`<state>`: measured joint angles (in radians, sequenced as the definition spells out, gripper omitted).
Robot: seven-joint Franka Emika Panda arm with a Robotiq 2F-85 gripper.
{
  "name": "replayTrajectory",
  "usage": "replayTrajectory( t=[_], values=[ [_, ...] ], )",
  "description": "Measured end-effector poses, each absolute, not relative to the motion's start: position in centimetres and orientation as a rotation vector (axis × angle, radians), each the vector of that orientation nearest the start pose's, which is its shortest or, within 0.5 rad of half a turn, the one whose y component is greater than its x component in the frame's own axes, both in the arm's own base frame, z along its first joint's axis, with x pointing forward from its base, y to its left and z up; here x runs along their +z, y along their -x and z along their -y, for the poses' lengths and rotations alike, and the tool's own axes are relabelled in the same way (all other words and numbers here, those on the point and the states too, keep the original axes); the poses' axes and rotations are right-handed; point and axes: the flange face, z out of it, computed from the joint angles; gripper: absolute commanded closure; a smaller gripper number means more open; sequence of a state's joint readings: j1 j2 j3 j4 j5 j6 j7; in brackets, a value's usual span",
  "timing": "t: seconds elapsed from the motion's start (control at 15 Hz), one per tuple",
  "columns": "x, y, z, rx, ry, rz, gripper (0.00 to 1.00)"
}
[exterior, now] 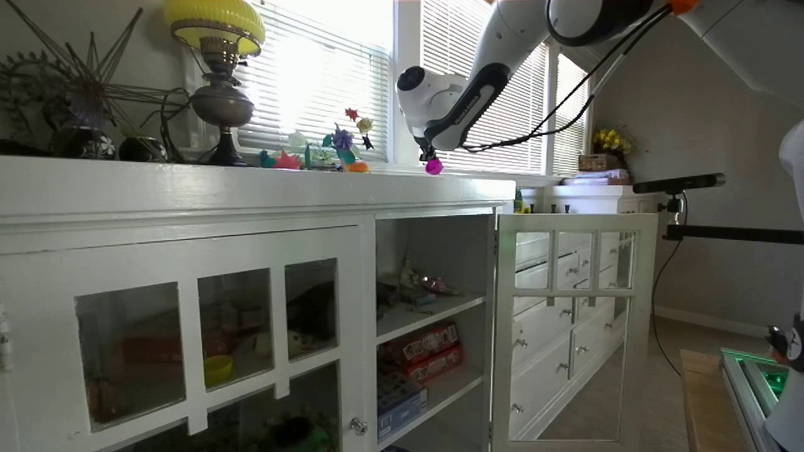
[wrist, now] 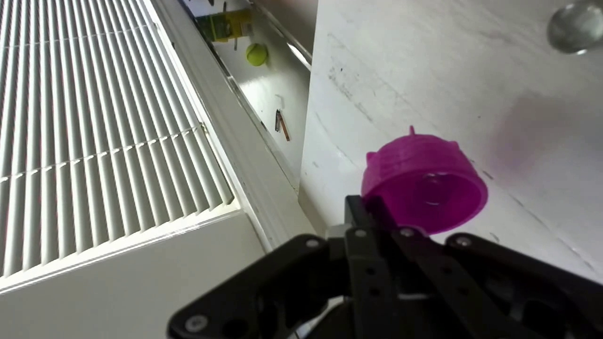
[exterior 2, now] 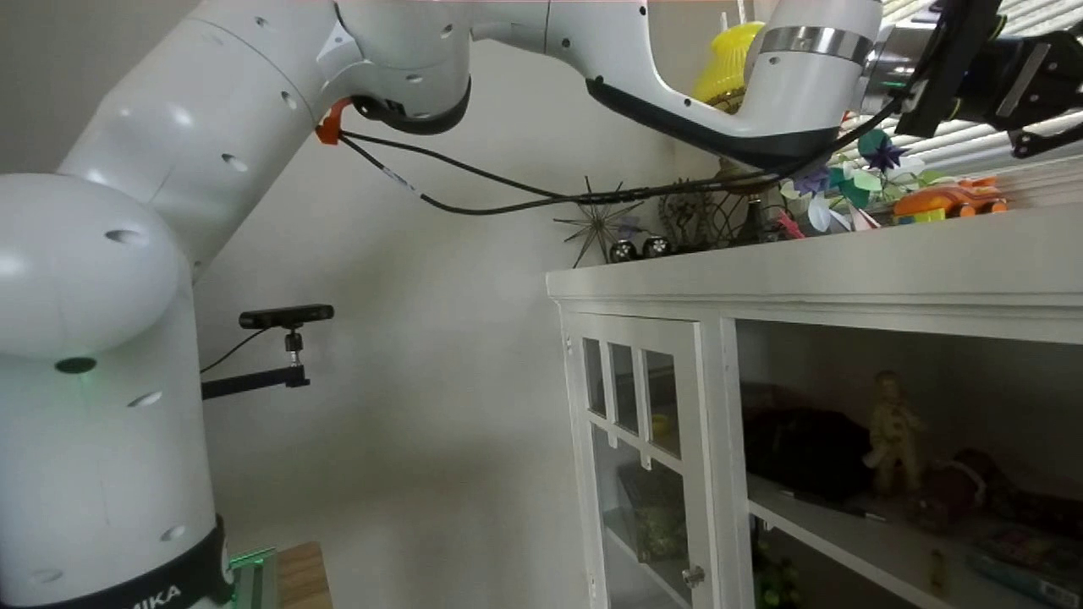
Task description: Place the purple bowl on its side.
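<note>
The purple bowl (wrist: 424,157), bright pink-purple with small nubs on its base, is in the wrist view with its open side tilted toward the camera. My gripper (wrist: 370,205) is shut on its near left rim, one finger outside and one inside. In an exterior view the bowl (exterior: 433,166) shows just below the gripper (exterior: 428,152), at the right end of the white cabinet top (exterior: 251,188). I cannot tell whether it touches the top; a pink reflection lies apart from it. The gripper (exterior 2: 1032,93) is cut off at the edge of an exterior view, where the bowl is out of view.
Window blinds (wrist: 94,117) and a sill stand close beside the gripper. A round glassy object (wrist: 577,27) is on the white top. Paper flowers (exterior: 342,141) and an oil lamp (exterior: 223,94) stand along it. The cabinet door (exterior: 575,292) hangs open below.
</note>
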<state>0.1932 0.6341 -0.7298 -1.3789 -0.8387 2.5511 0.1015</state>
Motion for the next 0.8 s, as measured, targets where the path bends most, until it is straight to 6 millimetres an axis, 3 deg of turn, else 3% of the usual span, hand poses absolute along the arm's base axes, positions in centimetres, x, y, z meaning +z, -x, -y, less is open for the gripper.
replayTrajectory(
  t=[0.67,0.73,0.8],
  values=[
    [46.7,-70.6,23.0,0.421,-1.969,-0.275,0.98],
    [46.7,-70.6,22.8,0.426,-1.967,-0.282,0.96],
    [46.7,-70.5,22.7,0.431,-1.965,-0.288,0.71]
  ],
)
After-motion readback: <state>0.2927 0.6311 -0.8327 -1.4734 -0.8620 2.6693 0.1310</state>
